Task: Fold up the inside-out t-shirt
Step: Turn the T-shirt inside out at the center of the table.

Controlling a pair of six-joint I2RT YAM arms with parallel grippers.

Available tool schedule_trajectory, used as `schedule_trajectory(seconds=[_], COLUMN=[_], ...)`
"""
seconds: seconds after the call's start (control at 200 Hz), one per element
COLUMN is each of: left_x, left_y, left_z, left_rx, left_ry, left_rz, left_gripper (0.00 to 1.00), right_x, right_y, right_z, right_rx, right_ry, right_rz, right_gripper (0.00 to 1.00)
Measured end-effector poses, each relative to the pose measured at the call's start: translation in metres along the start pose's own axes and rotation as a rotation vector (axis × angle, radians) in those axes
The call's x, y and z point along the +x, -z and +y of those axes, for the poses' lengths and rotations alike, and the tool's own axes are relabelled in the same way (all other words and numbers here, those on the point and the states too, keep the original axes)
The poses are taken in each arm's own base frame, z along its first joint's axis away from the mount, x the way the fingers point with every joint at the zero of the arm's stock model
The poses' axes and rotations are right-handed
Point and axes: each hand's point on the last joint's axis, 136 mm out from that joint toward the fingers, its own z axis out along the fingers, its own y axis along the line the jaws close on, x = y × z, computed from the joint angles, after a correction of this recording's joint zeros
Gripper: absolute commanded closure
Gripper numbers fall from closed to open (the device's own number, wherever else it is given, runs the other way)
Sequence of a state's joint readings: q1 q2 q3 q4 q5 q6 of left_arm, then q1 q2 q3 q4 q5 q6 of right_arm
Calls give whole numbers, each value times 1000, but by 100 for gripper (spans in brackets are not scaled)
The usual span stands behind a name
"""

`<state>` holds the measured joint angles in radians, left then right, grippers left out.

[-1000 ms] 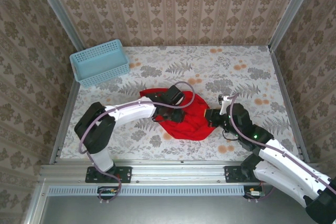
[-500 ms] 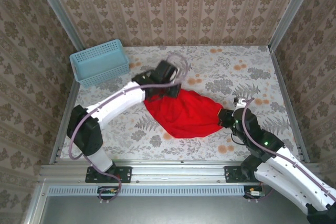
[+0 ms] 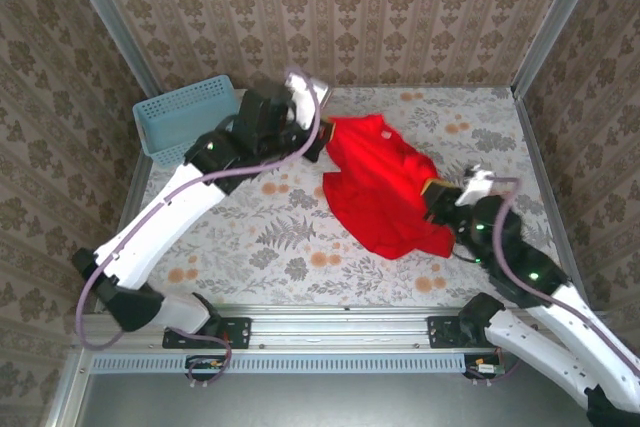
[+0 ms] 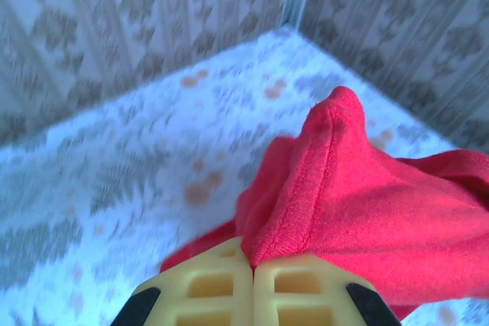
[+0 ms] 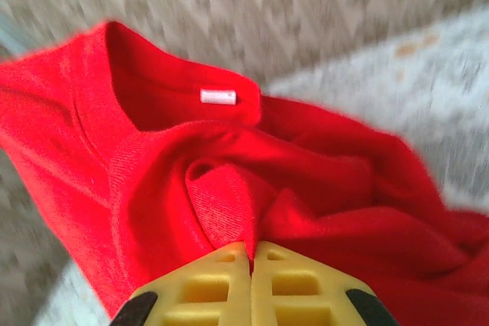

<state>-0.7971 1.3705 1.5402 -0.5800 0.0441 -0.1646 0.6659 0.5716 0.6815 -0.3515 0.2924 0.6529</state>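
The inside-out t-shirt, bright red, hangs stretched between my two grippers over the middle and back of the table. My left gripper is raised near the back wall and is shut on a hemmed edge of the t-shirt, the yellow fingers pressed together. My right gripper is at the right and is shut on a bunched fold of the t-shirt. In the right wrist view the collar shows with a small white neck tag.
A light blue basket stands at the back left corner, just left of my left arm. Patterned walls close the table on three sides. The floral tabletop lies bare in front of the t-shirt.
My left gripper shut on the t-shirt and rose toward the back wall, pulling the cloth up and away. The right gripper drew back to the right, and the t-shirt spread out between them.
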Motion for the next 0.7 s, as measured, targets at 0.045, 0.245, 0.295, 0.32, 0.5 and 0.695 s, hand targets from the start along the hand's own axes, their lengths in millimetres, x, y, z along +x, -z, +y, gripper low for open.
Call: schedule_trajectory(seconds=[0.045, 0.245, 0.295, 0.32, 0.5, 0.695], left_x=[37, 193, 218, 227, 258, 284], left_y=[-6, -22, -18, -16, -4, -5], left_z=[15, 45, 48, 49, 54, 61], left_rx=[-33, -120, -133, -139, -173, -214], left_ry=[21, 105, 126, 136, 222, 304], left_rz=[65, 370, 409, 421, 410, 414], left_gripper=[100, 100, 100, 100, 100, 100], right_x=[43, 177, 183, 183, 127, 100], right_y=[-16, -37, -39, -40, -58, -93], right_z=[-6, -36, -38, -39, -22, -34], right_rx=[8, 102, 122, 132, 187, 314], right_ry=[27, 117, 116, 123, 136, 167], right_rz=[106, 452, 476, 483, 452, 493], right_gripper=[100, 63, 55, 52, 49, 45])
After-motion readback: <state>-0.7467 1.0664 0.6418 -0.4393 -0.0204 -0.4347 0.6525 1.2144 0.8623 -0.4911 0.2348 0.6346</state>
